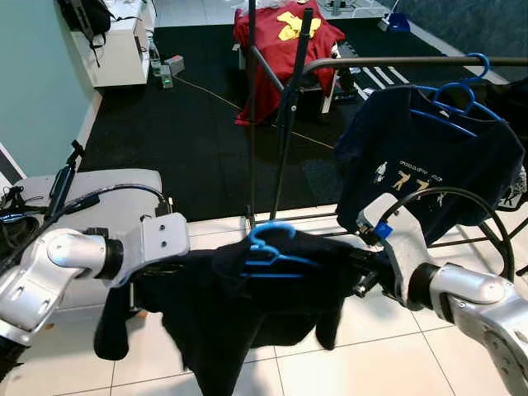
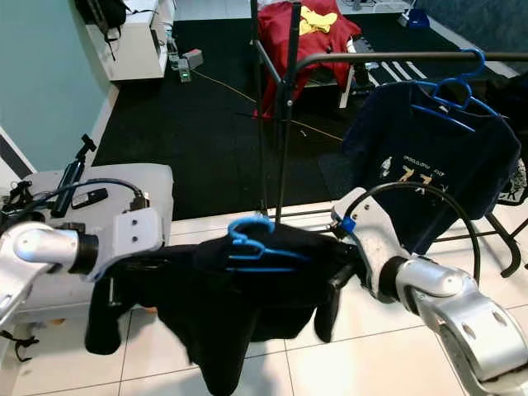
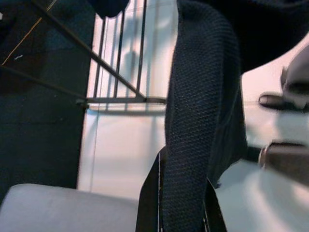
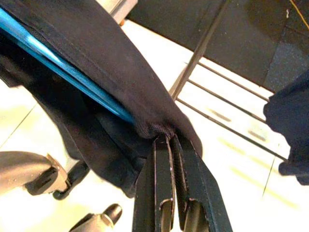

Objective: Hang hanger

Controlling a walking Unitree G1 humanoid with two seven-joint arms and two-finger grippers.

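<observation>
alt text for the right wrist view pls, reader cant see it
The right gripper, fingers pinched shut, clamps a fold of a dark shirt that hangs on a blue hanger. Behind it lie white floor tiles, the rack's base bars and a black mat.

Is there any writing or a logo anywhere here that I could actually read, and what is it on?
No text here is readable.
Dark shirt on the rail: a pale line of print above small figures, too small to read.
Red shirt further back: a yellow design, no letters that can be made out.
Black shirt on the blue hanger, held by both claws: no print showing.
</observation>
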